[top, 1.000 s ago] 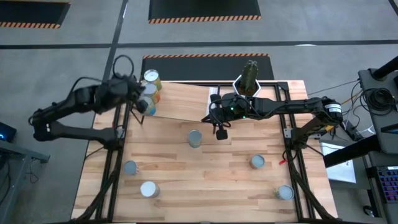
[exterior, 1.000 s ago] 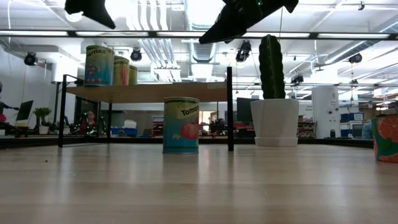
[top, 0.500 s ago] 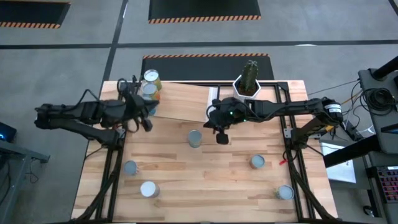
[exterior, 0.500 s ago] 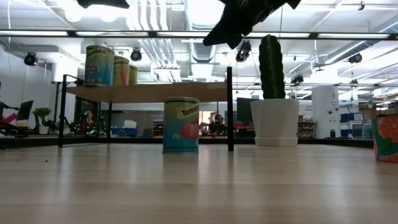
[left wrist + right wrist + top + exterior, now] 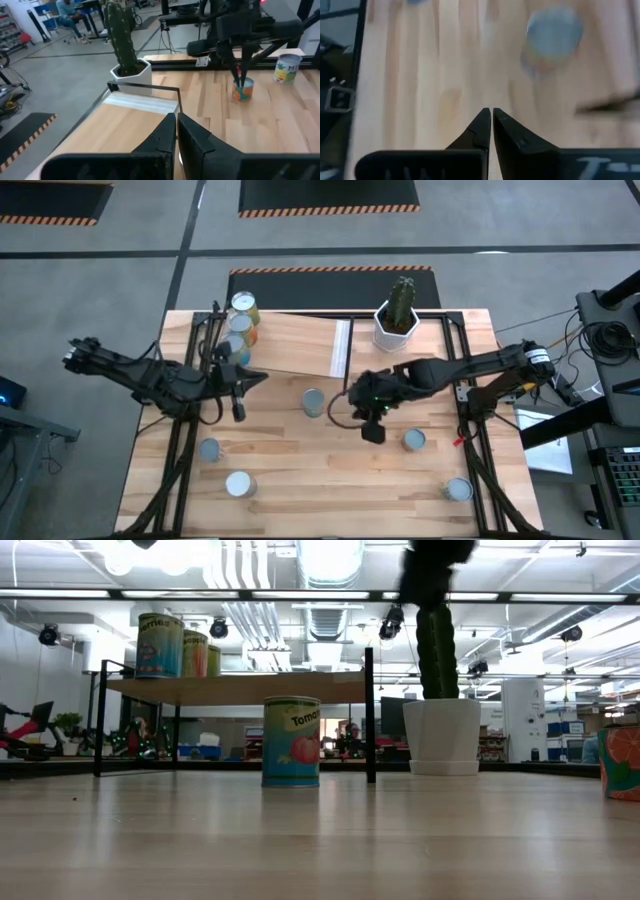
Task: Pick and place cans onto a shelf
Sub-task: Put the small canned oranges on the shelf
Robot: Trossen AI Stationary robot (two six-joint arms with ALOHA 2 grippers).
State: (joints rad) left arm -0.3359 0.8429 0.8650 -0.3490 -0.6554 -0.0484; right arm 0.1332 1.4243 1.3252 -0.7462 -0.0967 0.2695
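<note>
Cans (image 5: pixel 314 402) loose on planked tabletop (image 5: pixel 300 470)

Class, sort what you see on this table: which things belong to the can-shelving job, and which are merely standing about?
Job:
- cans on the shelf
- loose cans on the table: centre can, four others
- shelf
- left gripper, right gripper, both shut, empty

Bystanders:
- cactus in white pot
- tabletop

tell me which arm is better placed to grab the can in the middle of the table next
Right, probably. The right gripper, fingers shut, hovers just beside the middle can. The left gripper, also shut, sits farther off by the shelf.
</note>
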